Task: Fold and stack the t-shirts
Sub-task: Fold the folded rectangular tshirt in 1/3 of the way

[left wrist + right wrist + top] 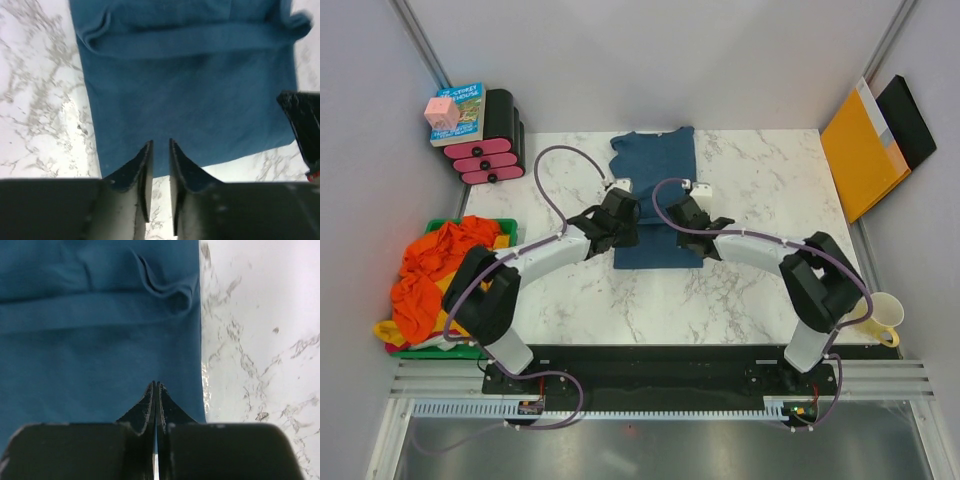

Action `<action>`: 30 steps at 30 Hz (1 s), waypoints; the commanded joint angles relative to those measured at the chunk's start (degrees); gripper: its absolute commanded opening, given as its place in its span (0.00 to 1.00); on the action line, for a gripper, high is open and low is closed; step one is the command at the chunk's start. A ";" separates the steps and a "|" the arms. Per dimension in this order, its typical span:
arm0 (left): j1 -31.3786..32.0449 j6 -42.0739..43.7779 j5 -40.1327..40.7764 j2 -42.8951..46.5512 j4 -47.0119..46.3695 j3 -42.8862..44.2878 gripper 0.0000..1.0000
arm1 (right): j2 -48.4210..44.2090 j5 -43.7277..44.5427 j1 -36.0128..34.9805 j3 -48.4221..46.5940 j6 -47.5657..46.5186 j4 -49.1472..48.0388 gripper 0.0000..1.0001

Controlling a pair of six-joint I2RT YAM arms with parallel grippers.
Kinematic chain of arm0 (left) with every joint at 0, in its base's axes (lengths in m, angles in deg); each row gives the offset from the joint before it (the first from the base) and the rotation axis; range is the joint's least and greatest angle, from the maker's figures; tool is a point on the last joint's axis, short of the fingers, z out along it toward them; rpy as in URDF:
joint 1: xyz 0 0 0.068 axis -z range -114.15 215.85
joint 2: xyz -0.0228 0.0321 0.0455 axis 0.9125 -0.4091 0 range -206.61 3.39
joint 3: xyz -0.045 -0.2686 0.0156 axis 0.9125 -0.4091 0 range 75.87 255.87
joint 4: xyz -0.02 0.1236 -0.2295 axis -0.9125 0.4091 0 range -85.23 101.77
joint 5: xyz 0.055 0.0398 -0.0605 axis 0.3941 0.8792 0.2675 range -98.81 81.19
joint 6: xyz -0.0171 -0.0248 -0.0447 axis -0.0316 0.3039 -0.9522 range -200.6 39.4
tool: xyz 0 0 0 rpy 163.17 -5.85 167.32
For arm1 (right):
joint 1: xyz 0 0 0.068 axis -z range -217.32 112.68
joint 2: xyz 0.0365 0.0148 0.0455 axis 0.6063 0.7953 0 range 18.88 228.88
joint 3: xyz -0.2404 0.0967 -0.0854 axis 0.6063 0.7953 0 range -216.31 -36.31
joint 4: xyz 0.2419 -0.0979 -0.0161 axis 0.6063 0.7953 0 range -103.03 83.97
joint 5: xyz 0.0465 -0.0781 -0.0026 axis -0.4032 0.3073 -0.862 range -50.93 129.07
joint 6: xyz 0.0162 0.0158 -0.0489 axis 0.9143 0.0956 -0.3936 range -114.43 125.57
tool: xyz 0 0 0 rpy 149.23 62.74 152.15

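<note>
A dark teal-blue t-shirt lies on the marble table as a long narrow strip, collar end away from me, with a cross ridge partway up. My left gripper hovers at its near left part; its jaws stand slightly apart with nothing between them, tips over the near hem. My right gripper is at the strip's right side, shut and empty, tips above the cloth near its right edge. Orange t-shirts and a bit of mustard yellow cloth are heaped in a bin.
A green bin holding the heap sits on the table's near left corner. A yellow mug stands at the near right corner. Books, a pink cube and pink-black items are at the back left; an orange envelope leans at the right.
</note>
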 commanded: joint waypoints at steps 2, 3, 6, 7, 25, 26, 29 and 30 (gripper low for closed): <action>0.32 -2.51 -3.42 -2.98 -3.65 -0.11 0.13 | 4.47 -0.38 0.20 -2.33 0.75 -1.92 0.00; 0.40 -2.60 -4.03 -3.94 -3.74 0.07 0.13 | 5.10 -0.37 0.20 -3.91 0.31 -1.83 0.00; 0.40 -2.77 -5.00 -5.01 -3.74 0.60 0.12 | 7.74 0.07 0.20 -7.08 -0.05 -1.31 0.00; 0.32 -2.95 -5.17 -5.79 -3.74 0.69 0.13 | 8.44 0.15 0.29 -7.69 0.04 -1.22 0.00; 0.32 -2.25 -6.06 -9.40 -3.56 0.08 0.13 | 23.20 1.03 5.39 -27.01 -1.89 1.59 0.00; 0.32 -2.25 -5.88 -9.32 -3.39 -0.01 0.13 | 23.73 1.03 6.17 -28.08 -1.81 1.77 0.00; 0.32 -2.25 -5.35 -9.31 -3.39 -0.54 0.13 | 26.45 0.68 7.75 -32.56 -1.72 2.38 0.00; 0.32 -2.25 -5.35 -9.40 -3.39 -0.63 0.13 | 27.16 0.51 8.02 -33.62 -1.80 2.65 0.00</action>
